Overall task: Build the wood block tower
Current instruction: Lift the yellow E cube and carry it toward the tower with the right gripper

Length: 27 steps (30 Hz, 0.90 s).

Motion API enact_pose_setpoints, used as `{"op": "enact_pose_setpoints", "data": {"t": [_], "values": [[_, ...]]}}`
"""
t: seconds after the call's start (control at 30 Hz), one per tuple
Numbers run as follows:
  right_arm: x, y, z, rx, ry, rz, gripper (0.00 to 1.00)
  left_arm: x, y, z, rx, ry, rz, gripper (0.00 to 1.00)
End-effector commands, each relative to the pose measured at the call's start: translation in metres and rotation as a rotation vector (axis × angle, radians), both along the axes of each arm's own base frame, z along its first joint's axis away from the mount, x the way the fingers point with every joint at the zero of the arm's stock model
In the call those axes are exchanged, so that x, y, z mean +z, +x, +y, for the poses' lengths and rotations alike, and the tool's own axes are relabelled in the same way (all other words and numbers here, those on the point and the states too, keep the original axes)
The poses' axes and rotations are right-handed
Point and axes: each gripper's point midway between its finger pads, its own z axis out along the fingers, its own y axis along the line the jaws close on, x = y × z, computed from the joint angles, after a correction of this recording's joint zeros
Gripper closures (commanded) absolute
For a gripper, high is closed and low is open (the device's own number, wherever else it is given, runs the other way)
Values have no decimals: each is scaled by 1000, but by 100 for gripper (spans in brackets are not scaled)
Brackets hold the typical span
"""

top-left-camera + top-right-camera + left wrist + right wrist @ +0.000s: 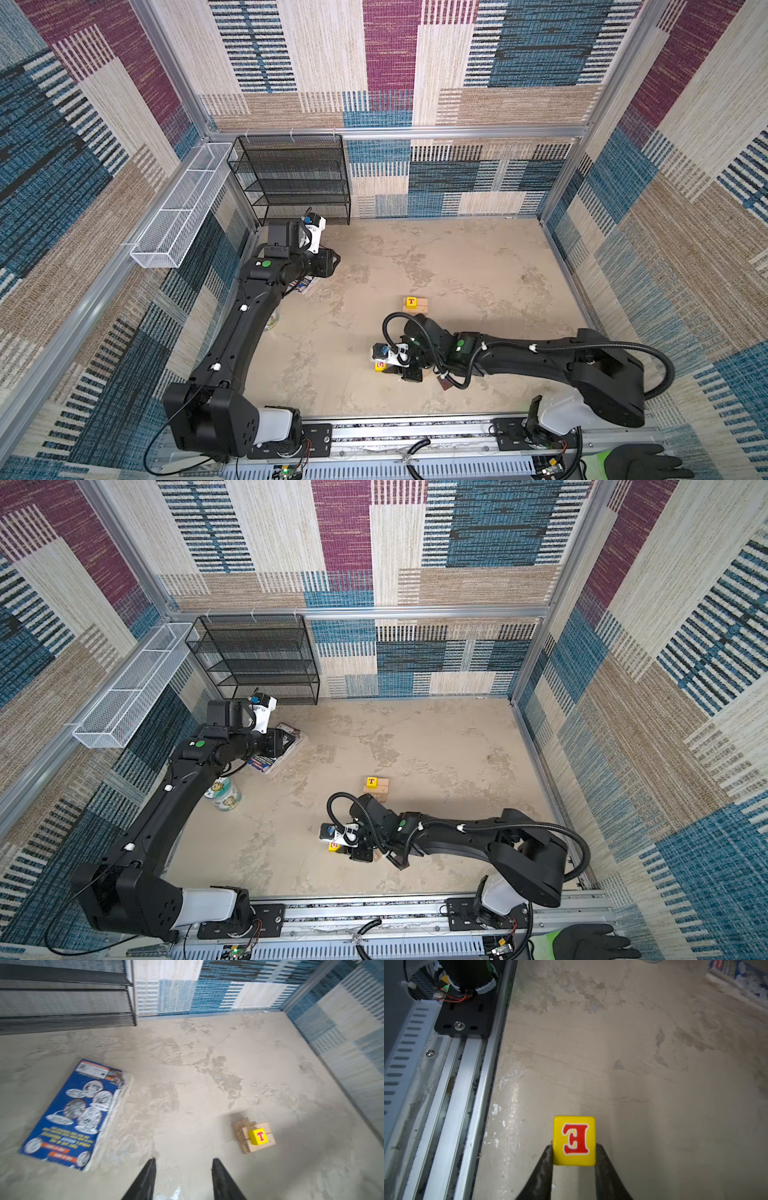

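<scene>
The wood block tower stands mid-table as a low stack of pale wood bars with a yellow T cube on top. My right gripper is shut on a yellow E cube, near the table's front and close to its surface. A dark brown cube lies partly under the right arm. My left gripper hangs open and empty at the back left, well away from the stack.
A blue printed packet lies under the left gripper, a round white printed tub beside the left arm. Black mesh shelf and white wire basket stand back left. The metal rail borders the front; a gloved hand rests outside.
</scene>
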Motion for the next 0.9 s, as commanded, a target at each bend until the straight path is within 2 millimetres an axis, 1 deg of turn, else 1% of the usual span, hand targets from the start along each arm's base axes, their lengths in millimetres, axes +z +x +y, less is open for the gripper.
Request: {"op": "enact_pose_setpoints", "data": {"t": [0.0,0.07,0.17,0.23,0.3,0.33,0.4,0.5,0.57,0.63,0.7,0.73,0.83,0.87], "values": [[25,23,-25,-21,6,-83,98,23,-12,-48,-249,-173,-28,52],[43,42,-43,-75,13,-130,99,23,-17,-65,-329,-192,-27,53],[68,68,-68,-166,22,-192,100,28,-33,-88,-470,-223,-50,56],[79,79,-80,-193,26,-204,100,28,-38,-96,-520,-219,-69,59],[82,86,-90,-204,14,-207,100,27,-39,-99,-552,-205,-88,65],[83,89,-94,-211,8,-209,100,27,-41,-101,-573,-199,-99,66],[85,94,-100,-224,-6,-206,100,27,-45,-106,-618,-164,-141,68],[89,96,-105,-222,-13,-187,100,23,-54,-115,-722,-88,-232,68],[89,97,-109,-226,-32,-182,100,16,-63,-123,-817,-25,-305,68],[88,98,-112,-227,-43,-174,100,6,-72,-132,-919,31,-383,66],[88,99,-114,-222,-37,-169,100,-8,-78,-139,-985,97,-421,55],[88,101,-115,-225,-34,-168,100,-14,-78,-144,-1004,123,-422,49],[84,107,-112,-219,-46,-153,100,-31,-79,-151,-1026,147,-390,42],[83,109,-110,-213,-51,-146,100,-37,-82,-152,-1038,143,-379,39]]}}
